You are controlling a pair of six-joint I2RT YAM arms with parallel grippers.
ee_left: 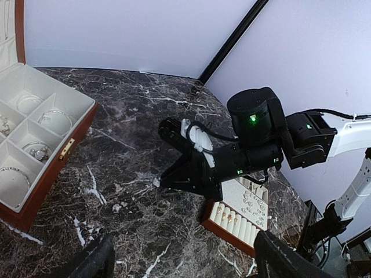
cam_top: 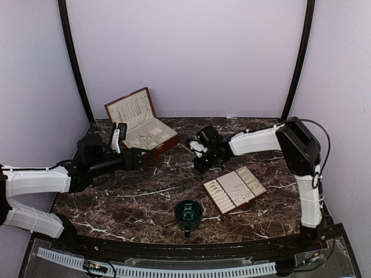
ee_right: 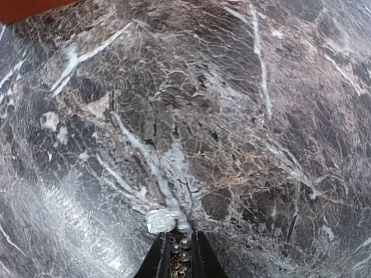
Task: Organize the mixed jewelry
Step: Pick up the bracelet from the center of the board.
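Note:
My right gripper [ee_right: 178,255] is low over the marble table [cam_top: 145,202], shut on a small piece of the mixed jewelry [ee_right: 163,220]. A pale stone sticks out at the fingertips, and tiny beads and gold links sit between the fingers. In the left wrist view the same right gripper [ee_left: 159,183] touches the table with the white piece at its tip. More jewelry lies on the cream display tray [cam_top: 235,188] and in the open wooden jewelry box [cam_top: 142,124]. My left gripper [cam_top: 128,149] hovers beside the box, open and empty, with its fingers [ee_left: 95,260] far apart.
A dark green cup [cam_top: 188,213] stands near the front edge, just left of the display tray. The box's raised lid [cam_top: 130,107] leans back towards the rear wall. The right arm [cam_top: 255,141] reaches in from the right.

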